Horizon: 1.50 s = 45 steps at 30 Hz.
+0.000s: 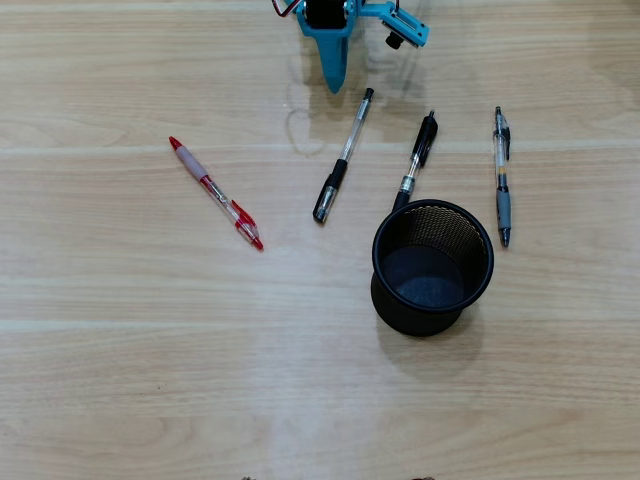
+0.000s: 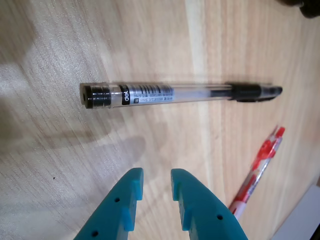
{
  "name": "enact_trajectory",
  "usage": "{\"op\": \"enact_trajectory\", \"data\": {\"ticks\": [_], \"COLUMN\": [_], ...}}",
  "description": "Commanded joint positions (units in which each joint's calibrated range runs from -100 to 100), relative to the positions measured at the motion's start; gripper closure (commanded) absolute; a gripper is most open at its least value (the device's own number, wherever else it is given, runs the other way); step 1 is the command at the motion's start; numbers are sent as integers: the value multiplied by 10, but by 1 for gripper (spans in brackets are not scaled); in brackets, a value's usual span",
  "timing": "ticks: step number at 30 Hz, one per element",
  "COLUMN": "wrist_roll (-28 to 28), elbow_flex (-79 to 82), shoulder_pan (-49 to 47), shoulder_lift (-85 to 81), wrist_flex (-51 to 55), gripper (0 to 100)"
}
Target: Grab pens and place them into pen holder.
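Observation:
Several pens lie on the wooden table. In the overhead view there is a red pen [image 1: 215,192] at the left, a clear pen with a black grip [image 1: 343,158], a black pen [image 1: 417,160] reaching the holder's rim, and a grey-blue pen [image 1: 502,178] at the right. The black mesh pen holder [image 1: 400,310] stands upright and empty. My blue gripper [image 1: 335,85] is at the top, just above the clear pen's end. In the wrist view the gripper [image 2: 157,172] is empty, its jaws almost together. The clear pen [image 2: 170,93] lies crosswise ahead and the red pen [image 2: 257,172] is at the right.
The wooden table [image 1: 150,380] has pale seams running across it. A dark object [image 2: 305,6] shows at the top right corner of the wrist view. A light edge [image 2: 305,220] shows at its lower right corner.

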Motion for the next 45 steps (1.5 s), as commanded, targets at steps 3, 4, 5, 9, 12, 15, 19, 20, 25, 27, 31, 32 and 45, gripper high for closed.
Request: {"op": "enact_trajectory", "data": {"ticks": [3, 4, 5, 9, 12, 15, 19, 20, 25, 27, 31, 32, 45], "wrist_roll": [-5, -5, -5, -5, -5, -5, -5, -5, -5, -5, -5, -5, -5], "elbow_flex": [-3, -3, -3, -3, -3, -3, -3, -3, -3, -3, -3, -3, -3], "shoulder_pan": [-1, -1, -1, -1, -2, -2, -1, 2, -1, -2, -2, -3, -3], "shoulder_lift": [1, 1, 1, 1, 1, 1, 1, 1, 1, 1, 1, 1, 1], "wrist_flex": [20, 20, 20, 20, 20, 20, 20, 20, 20, 20, 20, 20, 20], "gripper": [93, 93, 93, 93, 93, 93, 93, 93, 93, 93, 93, 93, 93]}}
